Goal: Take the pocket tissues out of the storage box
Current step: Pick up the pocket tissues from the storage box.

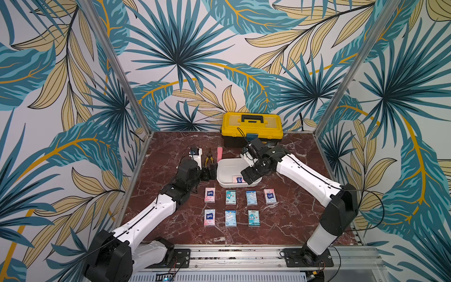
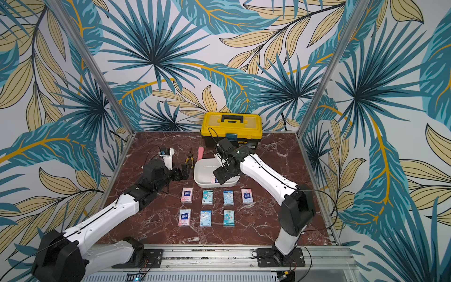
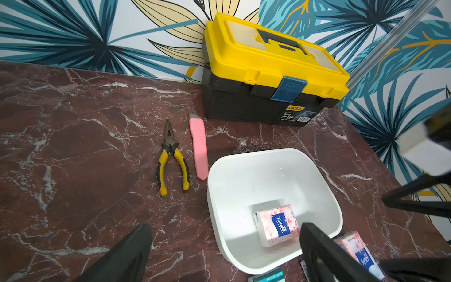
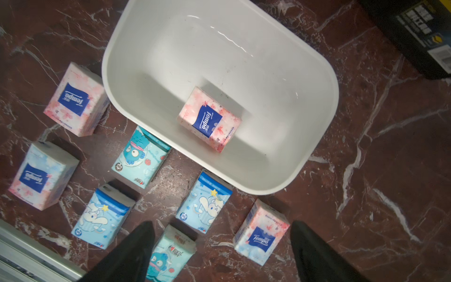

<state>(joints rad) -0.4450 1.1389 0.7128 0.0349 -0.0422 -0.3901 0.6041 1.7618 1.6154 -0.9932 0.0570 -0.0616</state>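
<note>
The storage box (image 1: 228, 168) (image 2: 203, 171) is a shallow white tub at mid-table. One pink pack of pocket tissues (image 4: 210, 119) (image 3: 277, 224) (image 1: 237, 179) with a dark blue label lies flat inside it, near the front wall. Several more pocket tissues (image 1: 230, 197) (image 4: 203, 202), pink, light blue and teal, lie in two rows on the marble in front of the tub. My right gripper (image 1: 249, 177) (image 4: 220, 227) hangs open over the tub's near right corner, holding nothing. My left gripper (image 1: 209, 172) (image 3: 225, 227) stands open just left of the tub, also holding nothing.
A yellow-and-black toolbox (image 1: 252, 129) (image 3: 271, 73) stands against the back wall behind the tub. Yellow-handled pliers (image 3: 172, 156) and a long pink bar (image 3: 199, 146) lie on the marble left of and behind the tub. Metal frame posts (image 1: 341, 85) stand at the back corners.
</note>
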